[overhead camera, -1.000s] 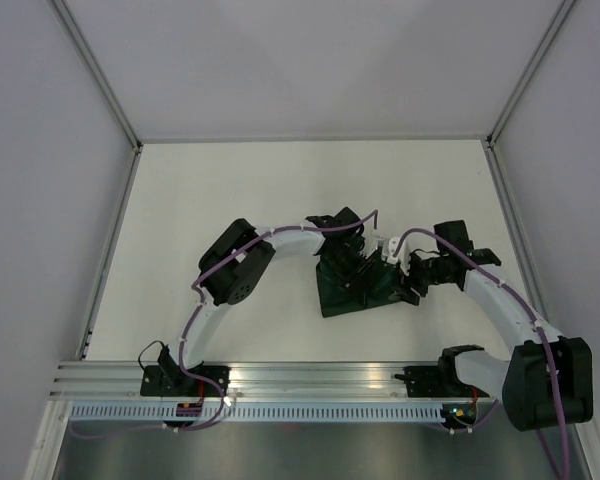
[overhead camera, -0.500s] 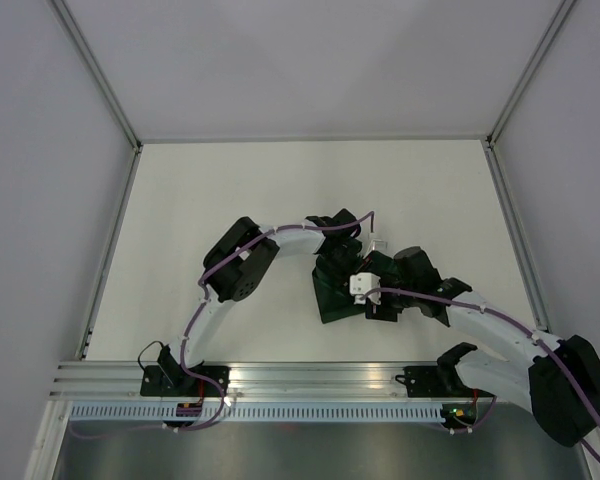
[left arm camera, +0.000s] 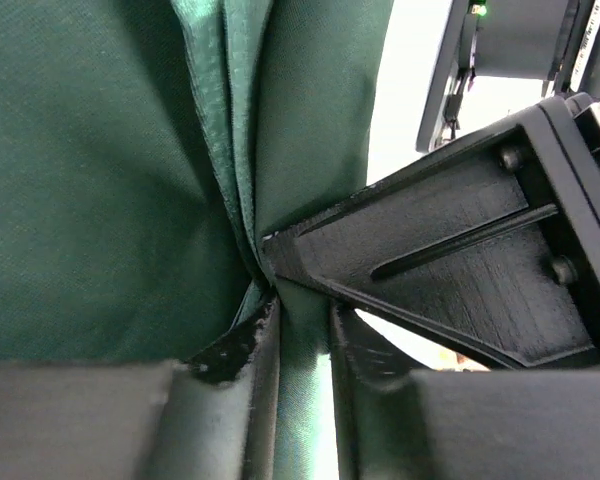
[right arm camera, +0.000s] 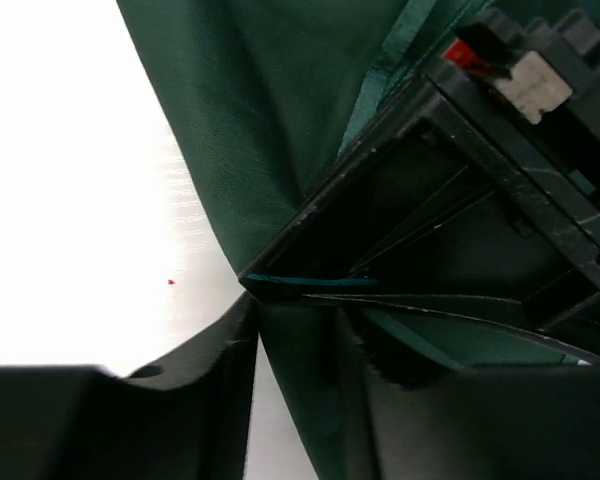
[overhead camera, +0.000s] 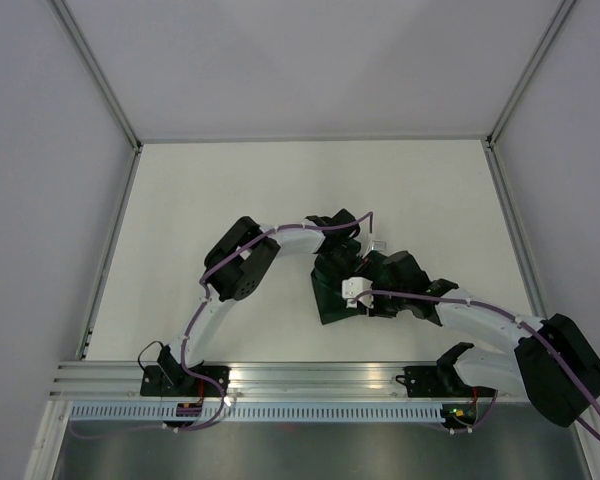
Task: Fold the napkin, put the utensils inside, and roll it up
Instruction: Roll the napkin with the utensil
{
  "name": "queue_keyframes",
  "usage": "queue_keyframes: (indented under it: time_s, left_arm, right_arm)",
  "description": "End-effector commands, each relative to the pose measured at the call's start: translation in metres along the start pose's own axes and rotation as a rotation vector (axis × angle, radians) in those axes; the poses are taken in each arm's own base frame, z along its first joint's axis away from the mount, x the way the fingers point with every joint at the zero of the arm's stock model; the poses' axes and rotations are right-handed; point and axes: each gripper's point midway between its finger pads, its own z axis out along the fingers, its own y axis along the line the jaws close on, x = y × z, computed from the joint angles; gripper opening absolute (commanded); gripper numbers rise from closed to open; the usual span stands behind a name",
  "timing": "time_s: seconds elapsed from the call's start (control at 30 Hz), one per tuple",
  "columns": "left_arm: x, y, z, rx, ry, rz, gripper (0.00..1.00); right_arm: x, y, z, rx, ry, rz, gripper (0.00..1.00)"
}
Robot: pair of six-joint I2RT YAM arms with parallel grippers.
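top: napkin [overhead camera: 327,306] bunched on table [overhead camera: 210,190] centre, my arms hide the grips | left wrist: left gripper [left arm camera: 302,350] clamps a napkin fold | right wrist: right gripper [right arm camera: 300,400] closing on napkin

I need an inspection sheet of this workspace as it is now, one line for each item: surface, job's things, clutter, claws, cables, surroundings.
Surface: white table; one tiny red speck beside the cloth.
Job's things: napkin, dark green, gathered in folds between the two claws. Utensils: nothing seen.
Clutter: nothing seen.
Claws: left claw shut on a fold of the napkin. The right claw has napkin between its fingers, but whether it grips cannot be told.
Cables: purple cables follow both arms.
Surroundings: pale walls on three sides; metal rail at the near edge carries the arm bases.
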Motion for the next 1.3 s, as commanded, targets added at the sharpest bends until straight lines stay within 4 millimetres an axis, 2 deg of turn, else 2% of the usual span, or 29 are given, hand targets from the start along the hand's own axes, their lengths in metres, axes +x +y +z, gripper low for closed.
queue_keyframes:
  time_s: [0.0,0.03,0.07,0.1,0.17,0.3,0.4,0.43,0.63,0.73,0.87,0.97,1.17,1.27]
  left_arm:
    - [0.014,0.039,0.004,-0.173,0.014,-0.067,0.32]
    - [0.013,0.037,0.003,-0.172,0.008,-0.06,0.37]
    - [0.014,0.037,0.004,-0.17,0.006,-0.055,0.74]
    - [0.008,0.033,0.001,-0.169,-0.016,-0.029,0.99]
    - [0.008,0.03,0.0,-0.168,-0.031,-0.028,1.0]
    - [-0.006,0.021,-0.007,-0.188,-0.097,0.006,1.0]
    - [-0.009,0.022,-0.012,-0.233,-0.132,-0.002,1.0]
    - [-0.016,0.018,-0.017,-0.245,-0.165,0.022,1.0]
    - [-0.027,0.014,-0.04,-0.334,-0.283,0.014,1.0]
    - [-0.028,0.028,-0.052,-0.429,-0.305,-0.004,1.0]
    - [-0.026,0.053,-0.082,-0.585,-0.363,-0.062,1.0]
    - [-0.026,0.063,-0.099,-0.664,-0.404,-0.084,1.0]
    - [-0.029,0.076,-0.136,-0.762,-0.501,-0.16,1.0]
    - [-0.033,0.076,-0.152,-0.832,-0.535,-0.148,1.0]
  right_arm:
    - [0.002,0.001,0.006,-0.015,0.01,0.015,0.35]
    - [0.004,0.002,0.007,-0.021,0.014,0.017,0.33]
    - [0.005,0.004,0.008,-0.031,0.018,0.019,0.31]
    - [0.006,0.006,0.009,-0.042,0.017,0.022,0.28]
    - [0.007,0.009,0.01,-0.057,0.021,0.023,0.25]
    - [0.01,0.013,0.012,-0.08,0.032,0.024,0.21]
    - [0.01,0.015,0.012,-0.095,0.032,0.023,0.2]
    - [0.008,0.014,0.012,-0.097,0.027,0.021,0.19]
    - [0.006,0.016,0.013,-0.127,0.024,0.034,0.18]
    - [0.004,0.014,0.013,-0.124,0.022,0.028,0.17]
    - [0.005,0.013,0.014,-0.121,0.026,0.024,0.17]
    - [0.008,0.015,0.014,-0.123,0.03,0.019,0.17]
    - [0.008,0.014,0.015,-0.121,0.033,0.015,0.15]
    - [0.01,0.016,0.016,-0.121,0.035,0.014,0.15]
